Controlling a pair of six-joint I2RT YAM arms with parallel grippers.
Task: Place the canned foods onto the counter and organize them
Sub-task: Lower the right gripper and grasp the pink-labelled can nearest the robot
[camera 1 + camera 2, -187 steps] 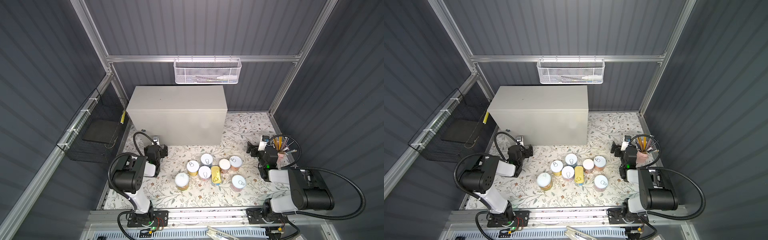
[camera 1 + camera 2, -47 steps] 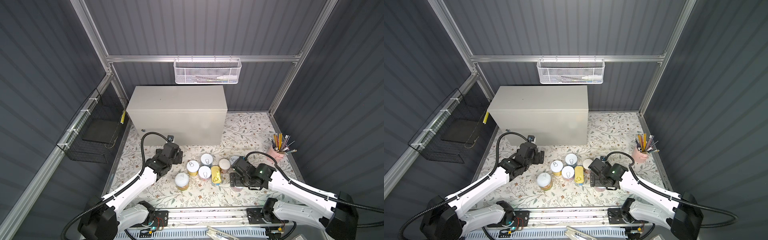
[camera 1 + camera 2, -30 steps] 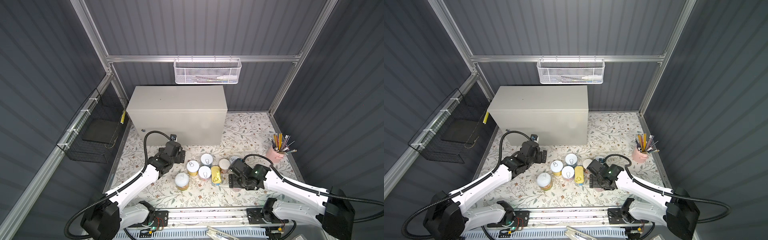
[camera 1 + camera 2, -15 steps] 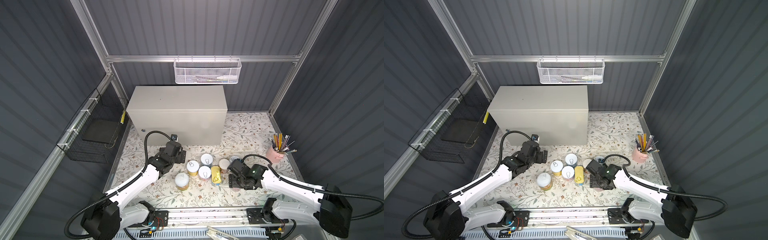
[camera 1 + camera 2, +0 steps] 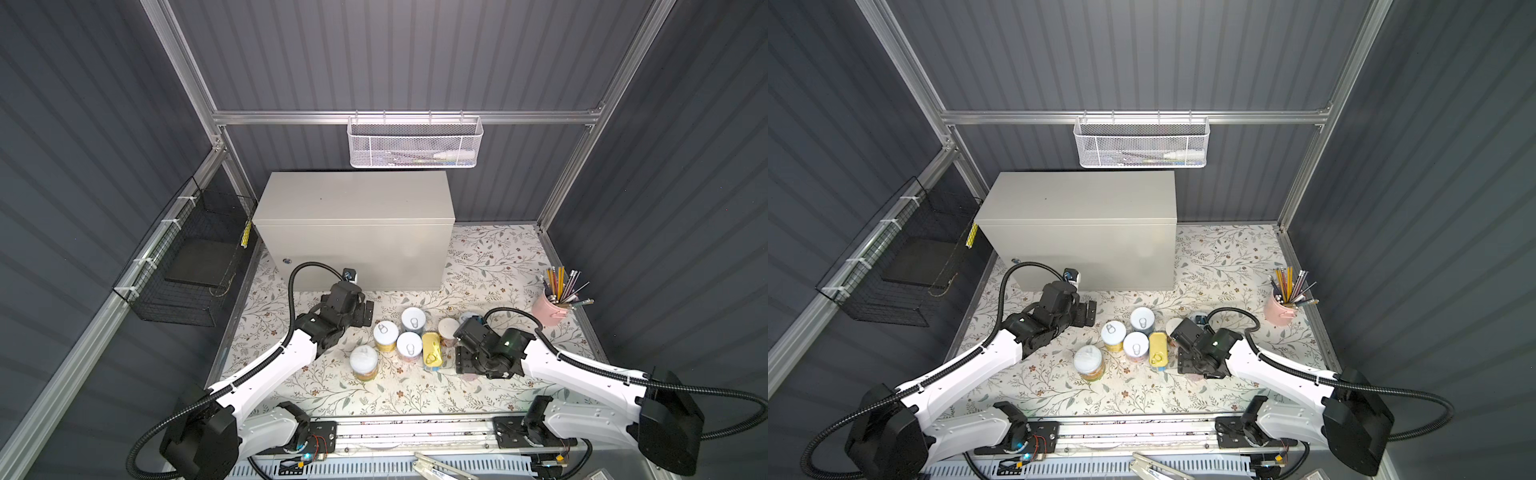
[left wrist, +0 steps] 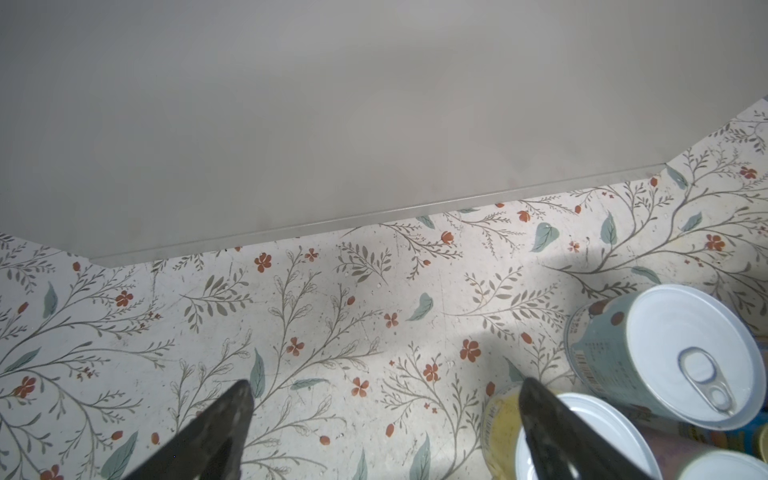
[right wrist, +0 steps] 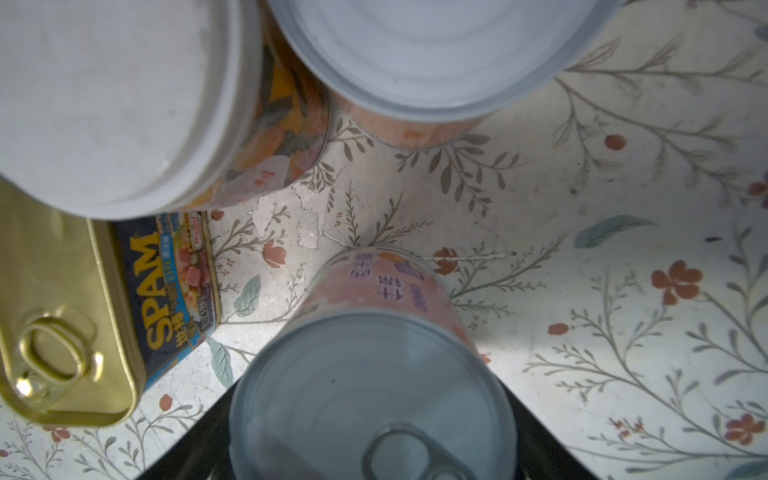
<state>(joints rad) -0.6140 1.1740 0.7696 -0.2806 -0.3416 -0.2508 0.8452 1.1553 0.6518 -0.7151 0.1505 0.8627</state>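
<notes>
We see the left pincer (image 6: 385, 388) spread above the floral tabletop (image 6: 332, 311) before the big beige-grey metal box (image 5: 353, 199), small round cans (image 5: 409, 345) clustered just beside it, and the right pincer (image 7: 376, 384) pinching a pink-labelled silver-lidded can (image 7: 374, 286) standing on that tabletop.

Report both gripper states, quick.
Left gripper: open, holding nothing.
Right gripper: closed on the pink can.

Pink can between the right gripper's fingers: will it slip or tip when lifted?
The pink can looks like rigid metal, so the right gripper can probably squeeze firmly. Its smooth label may be slippery. Standing upright on a flat base, it seems unlikely to roll.
</notes>
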